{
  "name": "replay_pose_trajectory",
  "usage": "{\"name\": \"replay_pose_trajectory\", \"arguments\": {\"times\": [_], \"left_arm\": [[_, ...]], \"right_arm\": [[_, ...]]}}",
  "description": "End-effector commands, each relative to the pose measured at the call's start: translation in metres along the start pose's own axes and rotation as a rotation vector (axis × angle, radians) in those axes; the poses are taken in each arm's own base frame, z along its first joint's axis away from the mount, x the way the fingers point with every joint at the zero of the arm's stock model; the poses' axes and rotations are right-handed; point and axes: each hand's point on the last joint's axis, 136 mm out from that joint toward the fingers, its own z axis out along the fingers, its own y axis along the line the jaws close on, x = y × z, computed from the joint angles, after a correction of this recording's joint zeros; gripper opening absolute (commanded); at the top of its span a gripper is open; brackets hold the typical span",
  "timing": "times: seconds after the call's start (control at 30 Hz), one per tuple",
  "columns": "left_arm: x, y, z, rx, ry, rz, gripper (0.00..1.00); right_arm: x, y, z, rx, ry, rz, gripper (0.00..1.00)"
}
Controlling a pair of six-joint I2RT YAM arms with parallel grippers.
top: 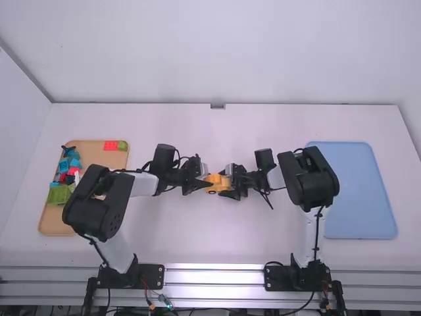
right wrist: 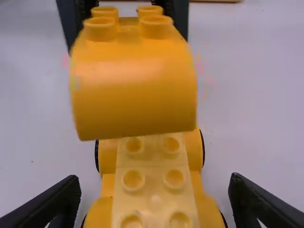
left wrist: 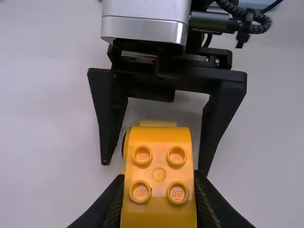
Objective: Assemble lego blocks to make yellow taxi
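Observation:
At the table's middle, my left gripper (top: 197, 182) and right gripper (top: 230, 184) face each other around the yellow pieces (top: 215, 182). In the left wrist view, my left gripper (left wrist: 159, 190) is shut on a yellow curved block (left wrist: 159, 173) with four studs on top. The right wrist view has this curved block (right wrist: 133, 90) over the far part of a yellow wheeled base (right wrist: 154, 183), whose studs face up; contact between them cannot be told. My right gripper (right wrist: 154, 192) stands open, one finger on each side of the base, with gaps between.
A tan tray (top: 52, 224) at the left holds green, blue and red bricks, partly under the left arm. A red brick (top: 110, 145) lies in its far right corner. The blue tray (top: 362, 191) is at the right, beside the right arm.

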Motion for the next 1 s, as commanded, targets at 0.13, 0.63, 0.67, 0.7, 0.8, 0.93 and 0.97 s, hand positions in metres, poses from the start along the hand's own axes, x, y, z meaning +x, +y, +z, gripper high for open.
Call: {"name": "replay_pose_trajectory", "arguments": {"times": [0.13, 0.63, 0.67, 0.7, 0.8, 0.93, 0.97], "left_arm": [[0.002, -0.003, 0.010, 0.086, -0.023, 0.020, 0.02], [0.005, -0.006, 0.024, 0.105, -0.018, 0.049, 0.02], [0.004, -0.005, 0.025, 0.099, -0.016, 0.058, 0.02], [0.004, -0.006, 0.026, 0.097, -0.011, 0.063, 0.02], [0.005, -0.008, 0.030, 0.096, 0.005, 0.069, 0.02], [0.010, -0.004, 0.031, 0.073, 0.037, 0.068, 0.02], [0.011, -0.004, 0.031, 0.069, 0.040, 0.068, 0.02]], "right_arm": [[0.012, 0.003, 0.001, 0.007, 0.037, 0.034, 0.61], [0.013, 0.009, 0.003, -0.012, 0.046, 0.051, 0.55], [0.013, 0.009, 0.004, -0.013, 0.046, 0.051, 0.55], [0.013, 0.010, 0.005, -0.016, 0.046, 0.050, 0.55], [0.013, 0.009, 0.004, -0.013, 0.045, 0.051, 0.55], [0.013, 0.010, 0.004, -0.016, 0.045, 0.054, 0.55], [0.013, 0.010, 0.004, -0.017, 0.045, 0.054, 0.55]]}}
